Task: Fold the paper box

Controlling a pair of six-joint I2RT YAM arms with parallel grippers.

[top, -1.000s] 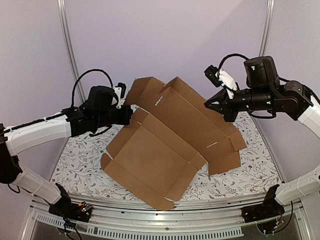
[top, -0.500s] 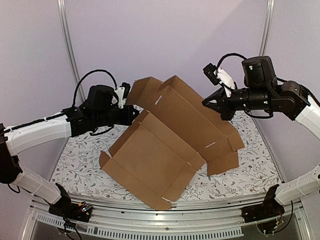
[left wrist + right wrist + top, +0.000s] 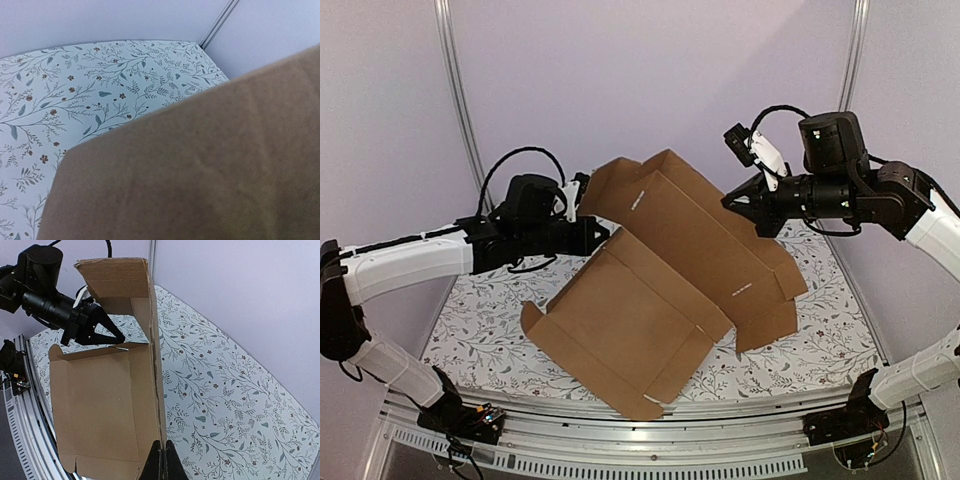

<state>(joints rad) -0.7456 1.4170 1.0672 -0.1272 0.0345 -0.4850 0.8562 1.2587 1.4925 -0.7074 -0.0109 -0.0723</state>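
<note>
The paper box (image 3: 650, 290) is a brown cardboard sheet, partly folded and tilted, its near panel low and its far panel raised. My right gripper (image 3: 727, 202) is shut on the top edge of the far right wall; in the right wrist view the gripper (image 3: 162, 452) pinches that edge of the box (image 3: 100, 405). My left gripper (image 3: 603, 237) is at the box's left corner under a raised flap. In the right wrist view its fingers (image 3: 121, 342) meet on a cardboard edge. Cardboard (image 3: 200, 175) hides the fingers in the left wrist view.
The floral table cover (image 3: 480, 320) shows around the box on the left and right. Metal frame posts (image 3: 460, 100) (image 3: 850, 60) stand at the back corners against lilac walls. A metal rail (image 3: 620, 455) runs along the near edge.
My left gripper has moved right, and the box's left corner has moved with it. My right gripper has shifted slightly left with the wall. The raised flap has moved right.
</note>
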